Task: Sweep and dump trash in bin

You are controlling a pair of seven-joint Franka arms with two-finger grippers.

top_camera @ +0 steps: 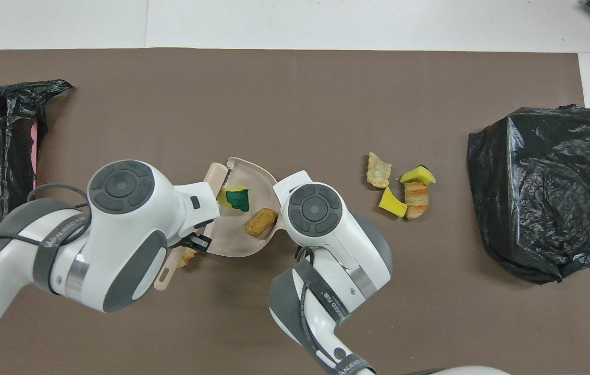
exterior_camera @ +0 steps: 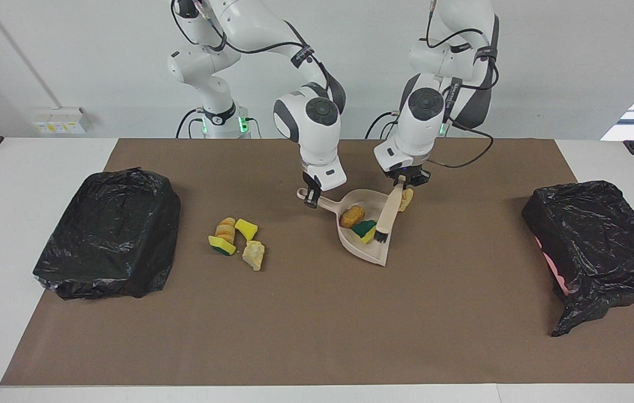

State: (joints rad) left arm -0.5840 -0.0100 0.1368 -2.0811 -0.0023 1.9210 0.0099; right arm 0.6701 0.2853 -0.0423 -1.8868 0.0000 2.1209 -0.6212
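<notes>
Brown mat (exterior_camera: 317, 313); no legible writing. Left gripper (exterior_camera: 405, 180) clamps brush (exterior_camera: 387, 215) over dustpan (exterior_camera: 370, 249). Right gripper (exterior_camera: 311, 197) clamps its handle.

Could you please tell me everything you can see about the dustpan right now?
The dustpan is a beige, plastic-looking scoop with a short handle. It lies flat on the brown mat mid-table, its wide mouth toward the left arm's end. The right gripper is shut on the handle. Inside lie a tan bread lump and a yellow-and-green sponge piece. The brush, held by the left gripper, has its bristles in the pan.
</notes>
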